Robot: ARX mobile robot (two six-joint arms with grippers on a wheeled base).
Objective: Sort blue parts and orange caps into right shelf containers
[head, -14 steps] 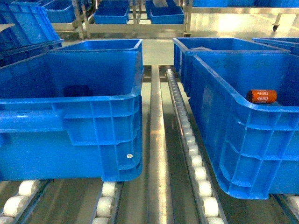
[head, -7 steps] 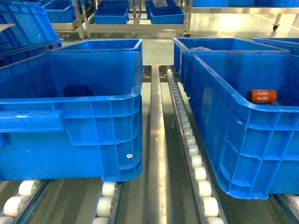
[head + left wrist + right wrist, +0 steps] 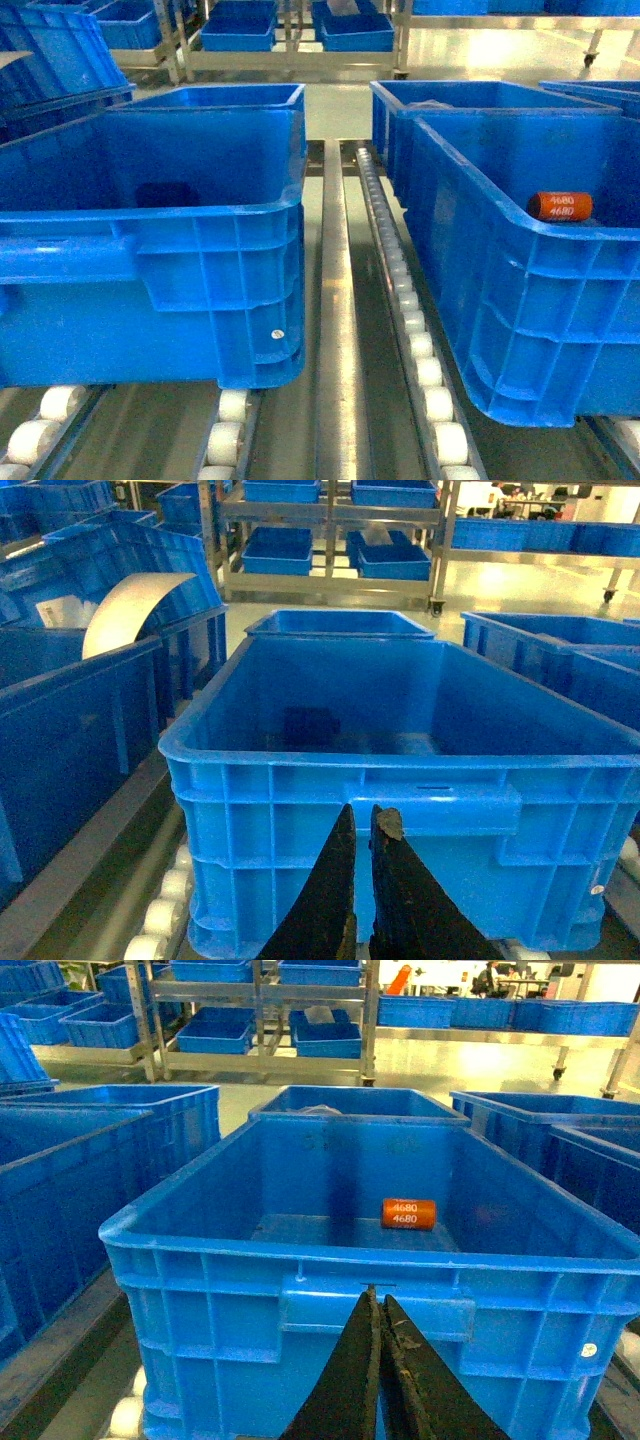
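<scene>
While one orange-red "4680" cylinder cap point(image 3: 408, 1213) lies inside the deep blue ribbed plastic crate point(image 3: 300, 1305), both jaws hang shut and empty before it, likely awaiting another pick.

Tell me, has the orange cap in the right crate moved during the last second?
No. The orange cap lies at the same place beside the right crate's rim.

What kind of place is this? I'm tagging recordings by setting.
Probably a factory or warehouse parts-sorting area. Large blue crates sit on roller conveyor tracks, metal shelving in the background holds more blue bins, and an orange cap printed "4680" lies in one crate.
</scene>
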